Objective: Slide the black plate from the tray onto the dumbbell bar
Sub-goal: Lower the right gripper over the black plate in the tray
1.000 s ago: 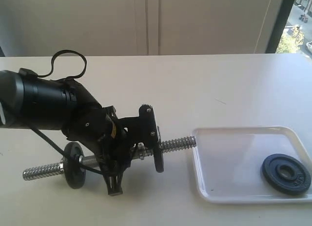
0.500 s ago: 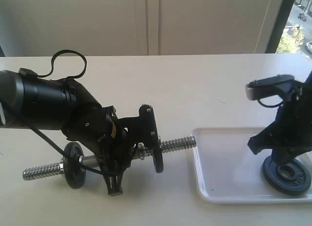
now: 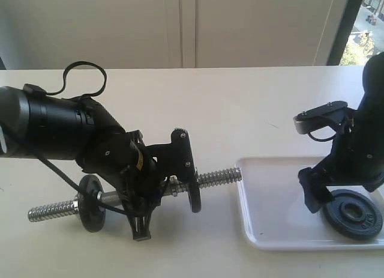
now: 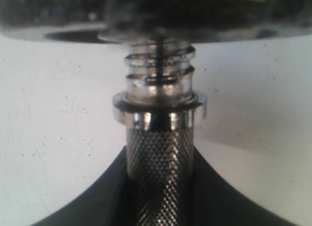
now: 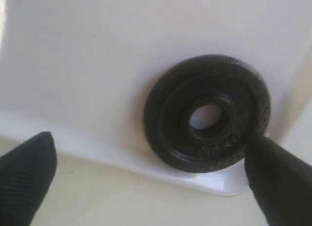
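Observation:
The dumbbell bar (image 3: 219, 176) lies across the table left of the tray, a small black disc (image 3: 91, 203) near its left end and another (image 3: 195, 197) right of the grip. My left gripper (image 3: 147, 197) is shut on the bar's knurled middle (image 4: 160, 153), with dark fingers (image 4: 97, 201) on both sides. The black plate (image 3: 353, 213) lies flat in the near right corner of the white tray (image 3: 276, 200). My right gripper (image 3: 336, 193) hangs open just above the plate (image 5: 207, 119). One fingertip (image 5: 275, 177) is at the plate's edge and the other fingertip (image 5: 27, 172) is well off to its side.
The bar's threaded right end (image 3: 231, 173) stops just short of the tray's left rim (image 3: 240, 170). A black cable loop (image 3: 84, 74) rises from the left arm. The table's back edge meets a pale wall.
My right arm came into view from the right and has dropped over the tray, shifting slightly left above the plate. The plate, bar and left arm have not moved.

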